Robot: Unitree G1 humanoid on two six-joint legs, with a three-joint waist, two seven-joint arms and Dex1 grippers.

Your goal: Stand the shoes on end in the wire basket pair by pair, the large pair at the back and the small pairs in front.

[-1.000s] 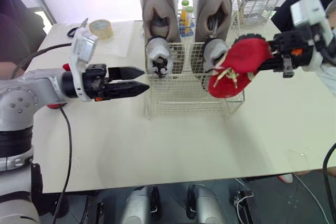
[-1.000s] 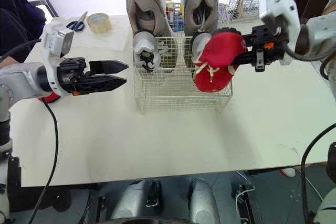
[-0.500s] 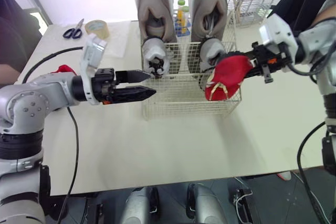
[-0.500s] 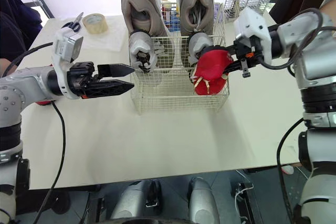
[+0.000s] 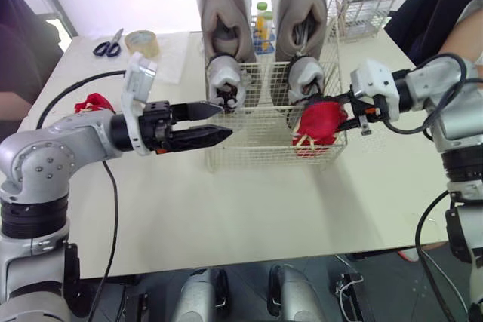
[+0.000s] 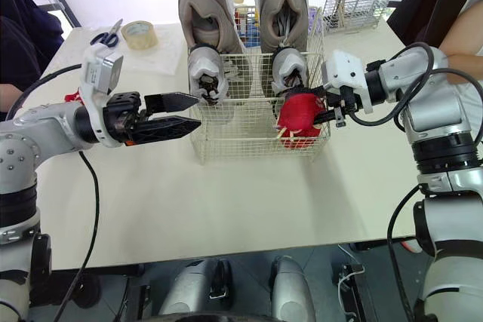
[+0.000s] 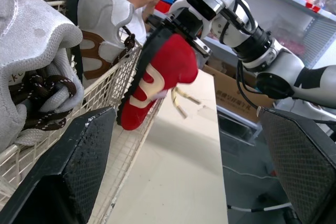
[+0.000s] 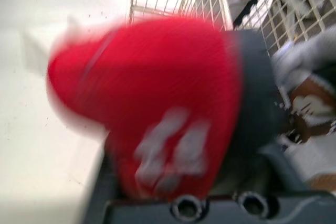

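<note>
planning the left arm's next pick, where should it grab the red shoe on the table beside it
Probably the collar rim, from above with the left hand: the red shoe lies on the table with its upper showing. The forearm hides most of it, so its heading is unclear.

the table point(image 5: 226, 216) is now being looked down on from the head, forward, by two eyes set side by side. the wire basket point(image 5: 256, 152) is taken from its side by the left wrist; the red shoe point(image 5: 318, 120) is shared, seen very near by the right wrist.
</note>
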